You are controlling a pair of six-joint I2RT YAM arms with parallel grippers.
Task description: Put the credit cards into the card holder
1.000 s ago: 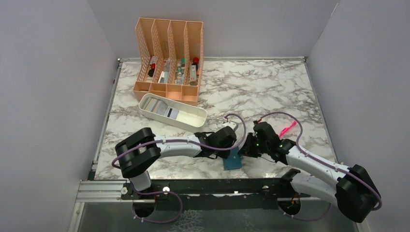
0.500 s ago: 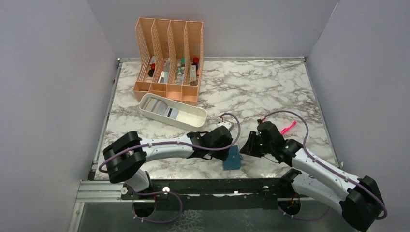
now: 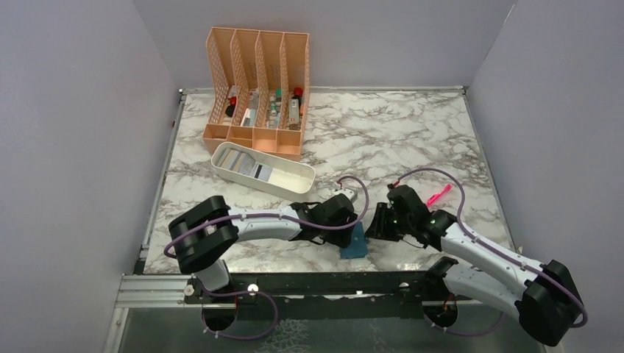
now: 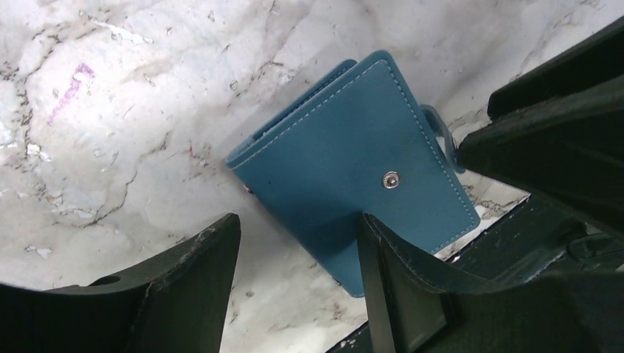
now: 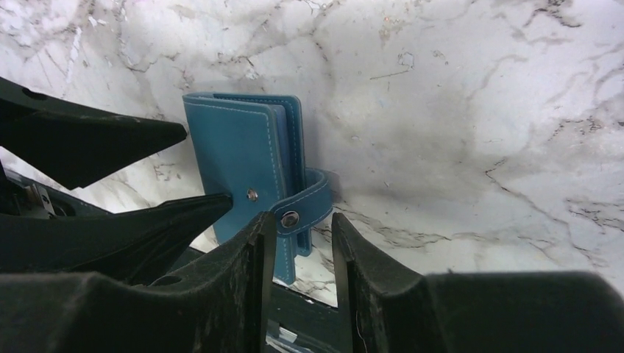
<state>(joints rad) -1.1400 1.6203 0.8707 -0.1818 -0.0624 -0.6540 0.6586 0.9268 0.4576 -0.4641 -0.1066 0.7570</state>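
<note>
Left claw (image 4: 298, 228): jaws spread pretty wide, hanging right over the card holder (image 4: 353, 176), gripping nothing. One finger (image 4: 412, 294) overlaps the holder's edge in the wrist view.
Right claw (image 5: 303, 219): jaws close together with just a slim gap. The loose strap (image 5: 302, 206) end sits right at the fingertips and doesn't look pinched.
Card holder: teal, folded shut, snap strap undone and curling out sideways. It's at the near edge of the worktop (image 3: 383, 132), between both claws.
Credit cards (image 3: 237, 158): pale ones lying flat in the white tray (image 3: 298, 182), well apart from the holder.
Tray: just in front of the peach mesh organizer (image 3: 257, 51), toward the back left.
Organizer: small bottles (image 3: 297, 94) in its slots.
</note>
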